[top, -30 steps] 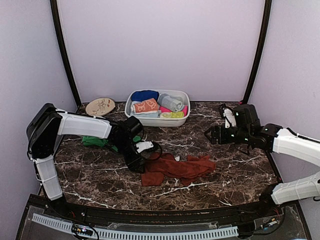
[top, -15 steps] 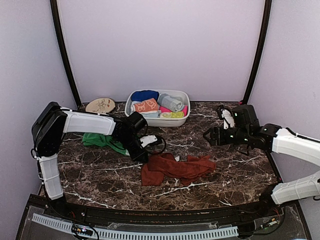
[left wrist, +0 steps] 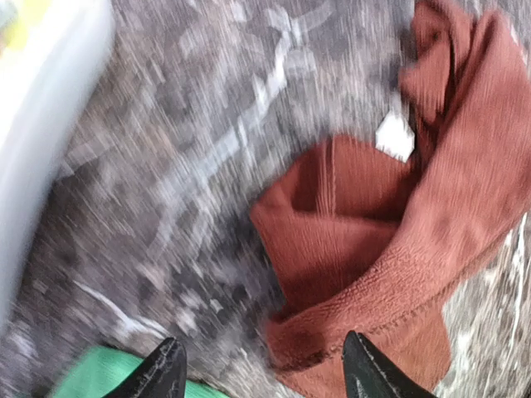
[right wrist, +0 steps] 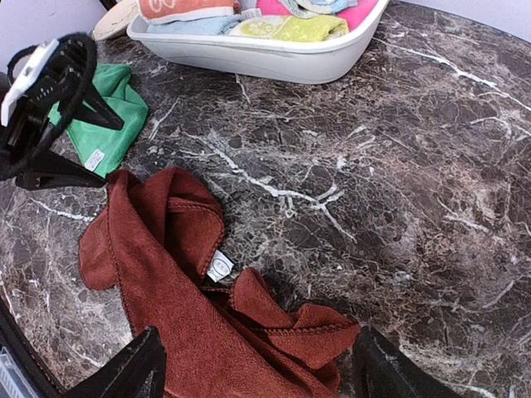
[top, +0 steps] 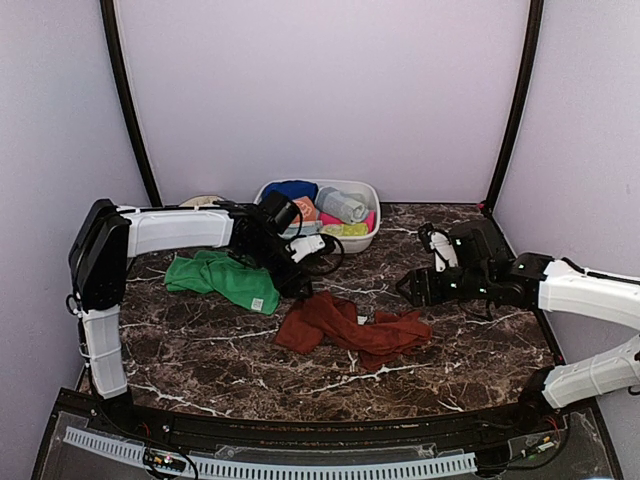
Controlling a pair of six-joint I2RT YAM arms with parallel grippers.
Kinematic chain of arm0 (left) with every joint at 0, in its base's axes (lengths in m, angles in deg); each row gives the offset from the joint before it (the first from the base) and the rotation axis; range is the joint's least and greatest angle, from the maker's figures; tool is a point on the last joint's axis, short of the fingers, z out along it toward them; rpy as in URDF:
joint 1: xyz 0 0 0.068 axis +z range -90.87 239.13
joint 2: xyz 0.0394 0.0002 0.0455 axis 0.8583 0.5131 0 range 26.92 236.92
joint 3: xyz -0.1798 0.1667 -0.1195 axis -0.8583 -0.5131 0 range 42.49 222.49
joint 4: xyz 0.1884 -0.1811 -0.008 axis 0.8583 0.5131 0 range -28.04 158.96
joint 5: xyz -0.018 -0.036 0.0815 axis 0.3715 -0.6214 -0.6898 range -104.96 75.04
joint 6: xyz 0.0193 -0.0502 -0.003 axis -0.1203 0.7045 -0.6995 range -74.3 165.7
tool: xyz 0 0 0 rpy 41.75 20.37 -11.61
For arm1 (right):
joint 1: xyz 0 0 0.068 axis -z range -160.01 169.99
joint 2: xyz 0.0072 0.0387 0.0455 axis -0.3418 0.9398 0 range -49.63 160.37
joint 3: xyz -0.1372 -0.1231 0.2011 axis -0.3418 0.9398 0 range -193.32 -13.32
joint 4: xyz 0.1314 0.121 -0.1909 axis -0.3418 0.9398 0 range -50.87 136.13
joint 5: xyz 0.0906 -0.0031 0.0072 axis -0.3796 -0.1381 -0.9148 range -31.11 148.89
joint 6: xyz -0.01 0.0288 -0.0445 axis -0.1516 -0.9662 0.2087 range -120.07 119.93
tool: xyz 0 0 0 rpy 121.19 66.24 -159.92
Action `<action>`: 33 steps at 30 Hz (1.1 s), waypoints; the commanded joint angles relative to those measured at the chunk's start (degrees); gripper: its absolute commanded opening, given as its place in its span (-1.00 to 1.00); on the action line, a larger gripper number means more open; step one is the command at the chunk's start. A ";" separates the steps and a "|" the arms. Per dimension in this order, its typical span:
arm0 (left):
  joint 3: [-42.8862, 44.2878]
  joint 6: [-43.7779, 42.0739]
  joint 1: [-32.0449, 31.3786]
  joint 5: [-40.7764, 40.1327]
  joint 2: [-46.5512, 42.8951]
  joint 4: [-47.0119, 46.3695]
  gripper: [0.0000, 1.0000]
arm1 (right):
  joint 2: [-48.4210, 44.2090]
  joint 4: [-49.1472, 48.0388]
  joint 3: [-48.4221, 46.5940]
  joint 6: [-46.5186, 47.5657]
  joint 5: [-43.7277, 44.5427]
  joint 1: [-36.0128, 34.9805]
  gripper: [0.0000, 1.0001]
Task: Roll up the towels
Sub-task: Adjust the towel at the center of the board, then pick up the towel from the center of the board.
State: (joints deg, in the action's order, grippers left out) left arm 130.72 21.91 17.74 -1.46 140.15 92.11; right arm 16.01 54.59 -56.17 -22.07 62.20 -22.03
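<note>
A: Crumpled rust-brown cloth towel [top: 350,328] is noted mid-table on dark marble [top: 480,345]; bright green cloth towel [top: 222,280] is spread just beside it.
B: Left gripper [left wrist: 261,373] and right gripper [right wrist: 261,369] are seen spread apart, nothing grasped.

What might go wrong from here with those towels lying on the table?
The rust-brown towel lies crumpled and doubled over, so it may roll lumpy unless spread flat first. The open left gripper hangs over its edge beside the green towel, so it might catch both. The white basin sits close behind that arm and could get bumped.
</note>
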 commanded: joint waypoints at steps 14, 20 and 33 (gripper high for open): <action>-16.99 6.88 5.26 13.14 -7.44 5.30 0.24 | -1.83 -0.51 1.76 -1.81 1.46 -0.94 0.50; -18.68 6.66 4.54 13.75 -6.07 4.76 0.09 | -2.02 1.60 1.64 -1.82 1.77 -1.63 0.45; -16.45 7.45 1.77 14.73 -1.48 4.23 -0.14 | -1.76 2.54 1.22 -2.94 2.39 -2.64 0.41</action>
State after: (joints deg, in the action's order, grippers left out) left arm 113.43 28.97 21.24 12.20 137.38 95.93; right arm 14.61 57.20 -54.88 -23.97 63.69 -23.78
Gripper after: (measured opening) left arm 0.450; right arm 0.710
